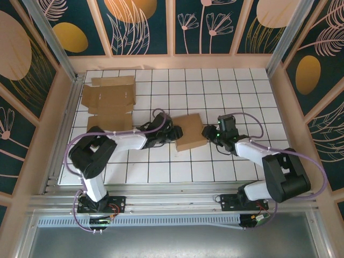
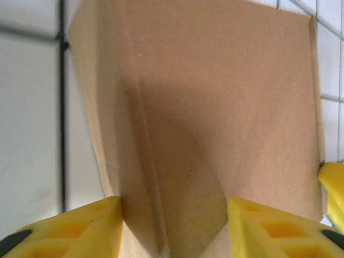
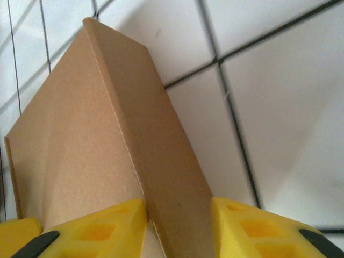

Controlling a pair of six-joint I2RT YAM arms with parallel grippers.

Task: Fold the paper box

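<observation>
**Top view**
- Box (image 1: 189, 131): folded shut, lying on the table (image 1: 226, 91) between the two grippers and touching both.
- Left gripper (image 1: 174, 134): tips at the box's left edge. How the jaws stand cannot be told from up here.
- Right gripper (image 1: 210, 130): tips at the box's right edge, facing the left gripper across the box.
- Flat card (image 1: 109, 102): unfolded, well apart from both grippers, far out past the left gripper's arm.

**Left wrist view**
- Left gripper (image 2: 173, 207): half open and still closing at the box. Cardboard fills the gap and both yellow fingers (image 2: 70, 228) are still open around it.
- Box (image 2: 204, 107): runs straight ahead from between the fingers. A raised fold line leads away from the gap up the brown face.
- Table (image 2: 27, 123): white tiles with dark lines, left of the fingers.
- Yellow bit (image 2: 333, 185): right of the right-hand finger, at the box's edge. Whose it is cannot be told.

**Right wrist view**
- Right gripper (image 3: 178, 207): partly open and still closing at the box. The narrow side wall sits between the fingers (image 3: 252, 231).
- Box (image 3: 80, 140): rises ahead and leftward from the gap, with its broad face left of the wall.
- Table (image 3: 285, 107): tiles ahead and to the right of the fingers.
</observation>
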